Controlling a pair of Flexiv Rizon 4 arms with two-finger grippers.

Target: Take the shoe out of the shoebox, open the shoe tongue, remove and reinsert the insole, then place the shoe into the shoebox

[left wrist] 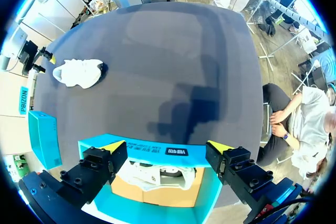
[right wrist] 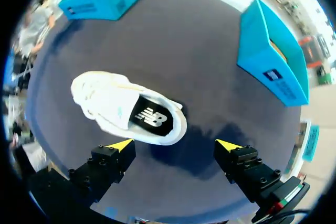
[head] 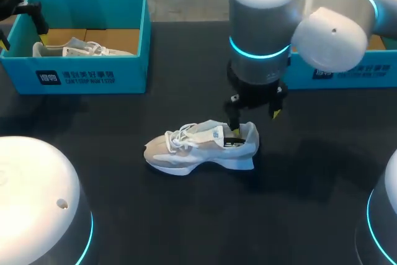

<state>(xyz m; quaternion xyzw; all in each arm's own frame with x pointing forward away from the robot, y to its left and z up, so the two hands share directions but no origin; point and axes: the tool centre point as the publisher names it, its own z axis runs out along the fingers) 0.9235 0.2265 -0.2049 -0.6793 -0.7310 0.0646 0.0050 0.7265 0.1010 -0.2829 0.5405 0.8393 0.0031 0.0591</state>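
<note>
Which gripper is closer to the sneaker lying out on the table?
Right. The right gripper hangs just above the heel of the sneaker; the left gripper is far off, over the far-left teal shoebox.

We've got a dark grey matte tbl top point(head: 186, 215) w/ soft shadows across it, lit fairly evenly.

The white right arm point(head: 267, 23) is held pointing straight down, its black, yellow-tipped right gripper point(head: 255, 123) spread wide. The left gripper point(left wrist: 167, 148) is likewise held spread wide.
</note>
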